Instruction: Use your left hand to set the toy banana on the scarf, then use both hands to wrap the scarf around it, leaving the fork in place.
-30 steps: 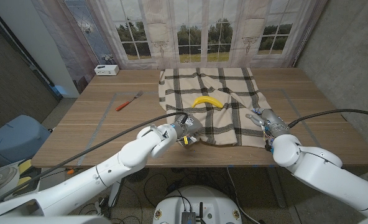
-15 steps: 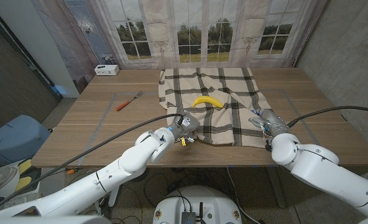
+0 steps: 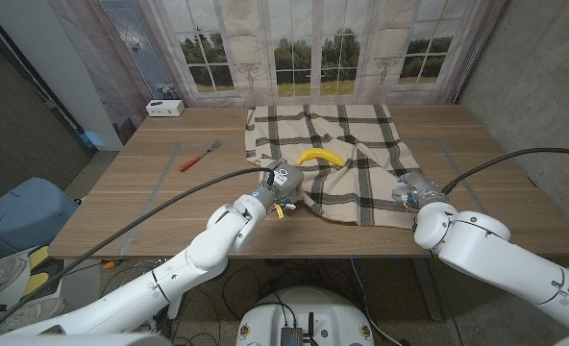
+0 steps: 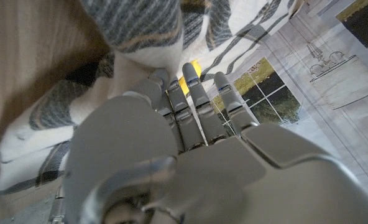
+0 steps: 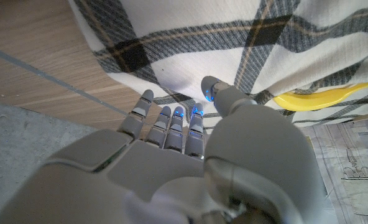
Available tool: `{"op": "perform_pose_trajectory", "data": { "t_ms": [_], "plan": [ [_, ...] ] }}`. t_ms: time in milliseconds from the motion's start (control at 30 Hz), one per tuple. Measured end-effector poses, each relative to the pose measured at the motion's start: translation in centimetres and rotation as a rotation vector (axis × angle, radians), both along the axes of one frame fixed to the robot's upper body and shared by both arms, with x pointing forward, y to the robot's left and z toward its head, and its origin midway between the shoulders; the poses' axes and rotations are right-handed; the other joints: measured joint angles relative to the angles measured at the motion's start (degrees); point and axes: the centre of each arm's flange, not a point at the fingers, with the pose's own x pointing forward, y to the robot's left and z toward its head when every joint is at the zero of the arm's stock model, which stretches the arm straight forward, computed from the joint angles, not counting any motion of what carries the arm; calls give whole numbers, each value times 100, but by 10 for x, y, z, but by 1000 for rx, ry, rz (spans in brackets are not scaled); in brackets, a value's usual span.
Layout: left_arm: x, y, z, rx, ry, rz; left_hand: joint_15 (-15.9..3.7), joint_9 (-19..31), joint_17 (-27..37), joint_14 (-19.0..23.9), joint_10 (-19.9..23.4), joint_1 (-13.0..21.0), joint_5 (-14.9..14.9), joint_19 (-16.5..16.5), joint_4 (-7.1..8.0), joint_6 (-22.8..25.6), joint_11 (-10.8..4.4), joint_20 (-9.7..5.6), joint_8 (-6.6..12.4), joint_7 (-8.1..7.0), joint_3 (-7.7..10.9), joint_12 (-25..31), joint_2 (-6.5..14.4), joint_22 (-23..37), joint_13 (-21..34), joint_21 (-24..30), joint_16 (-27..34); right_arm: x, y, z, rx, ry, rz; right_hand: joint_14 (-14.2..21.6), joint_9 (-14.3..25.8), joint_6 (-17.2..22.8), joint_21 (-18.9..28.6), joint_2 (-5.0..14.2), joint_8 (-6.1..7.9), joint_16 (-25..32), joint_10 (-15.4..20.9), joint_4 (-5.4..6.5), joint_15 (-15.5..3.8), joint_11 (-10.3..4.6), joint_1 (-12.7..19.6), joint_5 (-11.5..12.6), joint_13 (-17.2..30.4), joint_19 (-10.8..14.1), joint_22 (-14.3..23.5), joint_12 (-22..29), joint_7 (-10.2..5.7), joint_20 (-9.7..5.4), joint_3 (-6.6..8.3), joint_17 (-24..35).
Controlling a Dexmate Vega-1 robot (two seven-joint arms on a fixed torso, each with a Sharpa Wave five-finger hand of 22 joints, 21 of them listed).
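Both robot hands at the near edge of a plaid scarf, a toy banana lying on it.

The left hand (image 3: 283, 180) has moved forward since a second ago and grips a bunched fold of the scarf (image 3: 347, 135). The right hand (image 3: 414, 190) has drawn back to the scarf's near right corner, fingers (image 5: 171, 118) apart, holding nothing. The yellow banana (image 3: 320, 155) rests mid-scarf. A fork (image 3: 198, 156) lies well apart on the table (image 3: 160, 207). No writing is readable.
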Motion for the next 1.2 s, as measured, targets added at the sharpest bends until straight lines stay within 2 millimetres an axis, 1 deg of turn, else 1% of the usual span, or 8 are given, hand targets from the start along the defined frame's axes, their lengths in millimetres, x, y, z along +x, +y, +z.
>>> {"op": "perform_pose_trajectory", "data": {
  "t_ms": [267, 400, 533, 833, 900, 1000, 1100, 1200],
  "plan": [
    [0, 3, 9, -71, -92, 13, -74, 88, 45, 266, 76, 54, 71, 176, -9, 94, 76, -114, 84, -29, -9, 10, -55, 0, 0, 66, 67, 10, -5, 15, -71, -19, -60, -38, 0, -21, 0, -220, 0, 0, 0, 49, -38, 1, -72, -17, 24, -74, 2, 0, -20, 10, -49, 0],
    [0, 3, 12, -99, -136, 23, -116, 157, 132, 416, 93, 89, 109, 289, -63, 156, 93, -226, 110, -28, -63, 11, -90, 0, 0, 149, 151, 10, -8, 21, -79, -26, -91, -61, 30, 129, 0, -327, 11, 0, 4, 158, -16, 4, -150, -148, 26, -112, 1, 23, 40, 6, -159, 26],
    [3, 4, 17, -127, -182, 37, -116, 196, 204, 416, 93, 120, 126, 329, -87, 177, 94, -266, 148, -7, -87, 165, -121, -1, 0, 171, 198, 7, -9, 15, -53, 23, -94, -2, 30, 322, 0, -269, 69, 61, 225, 203, -68, 51, -217, -255, 50, -112, 1, 93, 115, 6, -204, 53],
    [6, 6, 24, -166, -257, 65, -116, 246, 266, 416, 92, 122, 175, 338, -63, 186, 93, -276, 148, 1, -111, 179, -119, -1, 0, 215, 237, 1, -7, 5, -9, 130, -70, 147, 56, 492, 0, -255, 116, 117, 419, 161, -56, 49, -231, -435, 95, -132, 1, 187, 84, 26, -246, 79],
    [6, 5, 26, -176, -272, 72, -116, 253, 266, 416, 92, 159, 198, 338, -64, 186, 93, -276, 148, 1, -112, 179, -94, -1, 0, 215, 237, 0, -6, 4, -7, 145, -65, -8, 56, 231, 0, -320, 1, 91, 196, 173, -59, -14, -296, -621, 126, -225, 1, 113, -17, 42, -335, 104],
    [6, 5, 28, -185, -285, 77, -116, 277, 265, 416, 91, 167, 208, 338, -47, 185, 93, -276, 148, 1, -130, 179, -90, -1, 0, 215, 237, 0, -4, 2, -12, 180, -53, -378, 56, -506, 0, -383, -141, 49, -335, 196, 44, -83, -359, -943, 159, -382, 1, -24, -162, 48, -515, 147],
    [6, 5, 29, -192, -295, 77, -128, 283, 265, 428, 91, 167, 241, 339, -54, 185, 93, -277, 147, 1, -136, 179, -90, -1, 0, 215, 237, 2, -1, -1, -22, 224, -41, -569, 42, -1223, 0, -402, -173, 49, -777, 224, 93, -133, -378, -1028, 159, -441, 1, -64, -222, 26, -662, 176],
    [4, 5, 31, -206, -311, 76, -147, 297, 265, 447, 91, 167, 241, 369, -55, 185, 93, -307, 164, 1, -136, 179, -90, -1, 0, 215, 237, 5, 0, -1, -33, 243, -39, -586, 39, -1657, 0, -414, -173, 74, -986, 275, 80, -183, -390, -1031, 158, -481, 1, -64, -241, -18, -767, 194]
  ]
}}
